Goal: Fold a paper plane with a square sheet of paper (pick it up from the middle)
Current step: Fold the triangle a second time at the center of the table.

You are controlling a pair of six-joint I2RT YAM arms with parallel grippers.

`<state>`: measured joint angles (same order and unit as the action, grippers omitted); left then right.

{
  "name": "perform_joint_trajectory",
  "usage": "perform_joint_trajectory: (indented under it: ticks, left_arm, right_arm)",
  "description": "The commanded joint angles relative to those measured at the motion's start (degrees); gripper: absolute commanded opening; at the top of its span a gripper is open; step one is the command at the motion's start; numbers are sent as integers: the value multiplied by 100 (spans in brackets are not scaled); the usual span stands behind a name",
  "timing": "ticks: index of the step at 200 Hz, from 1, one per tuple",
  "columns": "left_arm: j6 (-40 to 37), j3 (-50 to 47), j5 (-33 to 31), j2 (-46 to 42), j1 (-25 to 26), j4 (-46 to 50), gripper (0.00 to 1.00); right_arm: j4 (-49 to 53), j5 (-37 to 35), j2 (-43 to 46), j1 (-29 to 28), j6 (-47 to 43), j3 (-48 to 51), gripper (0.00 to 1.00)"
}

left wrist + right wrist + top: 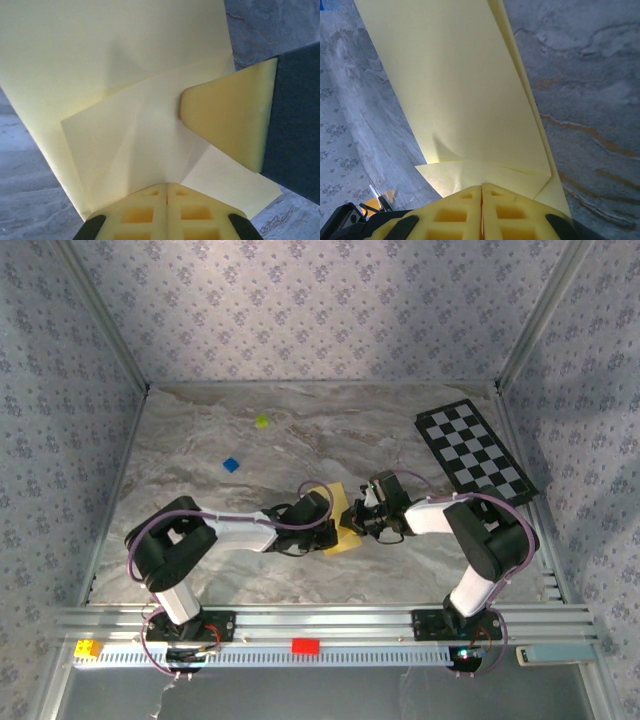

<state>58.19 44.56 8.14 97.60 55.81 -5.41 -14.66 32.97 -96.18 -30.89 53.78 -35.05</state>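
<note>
Yellow paper [345, 538], partly folded with creases showing, is between the two arms over the middle of the marble surface [250, 580]. Left fingers [140, 212] are closed tight, right fingers [455, 212] slightly open.

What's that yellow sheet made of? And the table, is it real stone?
The yellow sheet looks like thin matte paper: it holds sharp creases and folded flaps. The table looks like grey-brown marble with wavy veins, but that could be a printed pattern; I can't tell.
</note>
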Motion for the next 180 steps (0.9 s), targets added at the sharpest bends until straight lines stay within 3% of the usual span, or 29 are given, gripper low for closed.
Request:
perform_joint_trajectory:
  ticks: [1,36,86,154,180]
  left_arm:
    - [146,-122,-7,-40,102,-134,0]
    - [226,-196,-48,-64,180,-242,0]
    - [151,-298,-180,-195,211,-259,0]
    - [-70,-368,-254,-397,210,-267,0]
    - [-115,-387,-259,-476,211,-291,0]
  right_arm:
    - [259,-36,-69,-30,-104,38,12]
    - [326,30,6,-20,-216,-38,15]
    - [454,43,144,6,-339,-51,5]
    - [764,332,191,-109,-740,-404,5]
    - [1180,-62,-61,-152,-686,-475,3]
